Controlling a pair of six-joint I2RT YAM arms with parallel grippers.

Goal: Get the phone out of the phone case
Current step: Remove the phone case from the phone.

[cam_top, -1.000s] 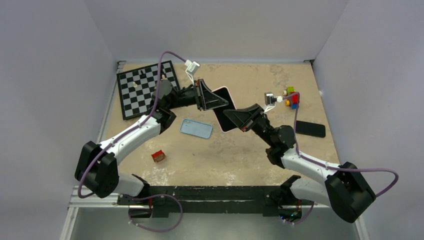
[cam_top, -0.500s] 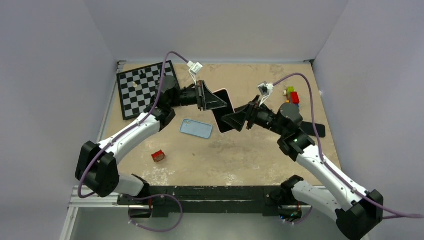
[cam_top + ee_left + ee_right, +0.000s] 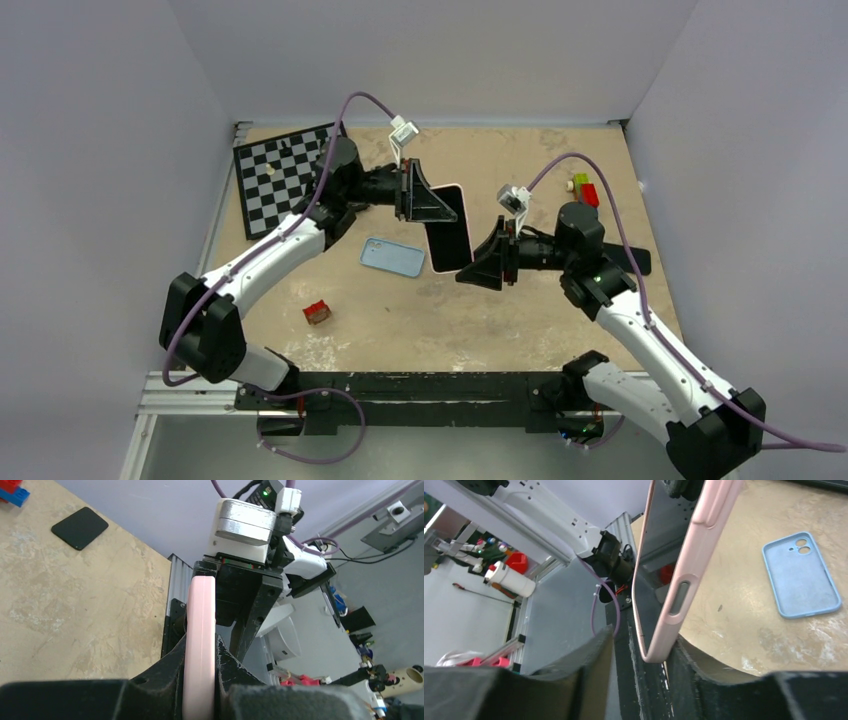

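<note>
From above, the left tool is clamped on the top end of the phone, which hangs upright in the air above the middle of the counter, screen showing, with its pink case on. The right tool sits at the phone's lower end. A blue phone case lies flat just left of it, a chessboard at the far left, a red block nearer the bases, toy bricks and a black phone on the right.

In the left wrist view, both fingers press against the pink case's edge, one on each side.

In the right wrist view, the jaws stand apart around the phone's bottom corner: a clear gap shows on the screen side, while the other finger lies just beside the pink edge.
</note>
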